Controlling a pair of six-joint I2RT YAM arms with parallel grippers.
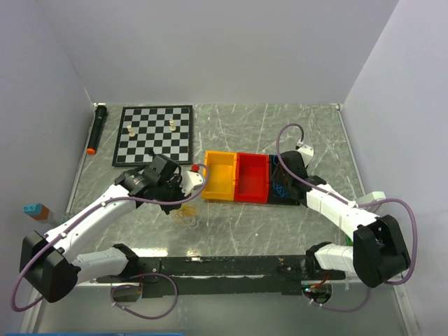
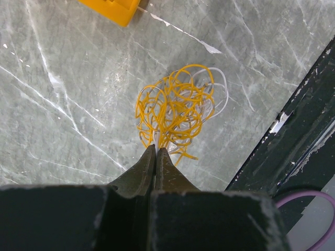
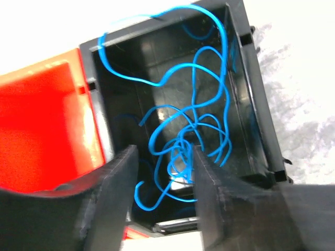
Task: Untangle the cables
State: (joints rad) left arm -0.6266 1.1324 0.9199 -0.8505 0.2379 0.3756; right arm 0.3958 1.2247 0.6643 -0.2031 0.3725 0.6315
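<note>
A tangled bunch of yellow cable with white strands hangs from my left gripper above the marble table; it shows in the top view in front of the yellow bin. My left gripper is shut, and strands of the bunch run into its tips; in the top view the left gripper hangs just above the bunch. The blue cable lies loosely looped inside the black bin. My right gripper is open over that bin, its fingers on either side of the blue knot without pinching it.
A yellow bin, a red bin and the black bin stand in a row mid-table. A chessboard with a few pieces and a black marker lie at the back left. A black rail runs along the near edge.
</note>
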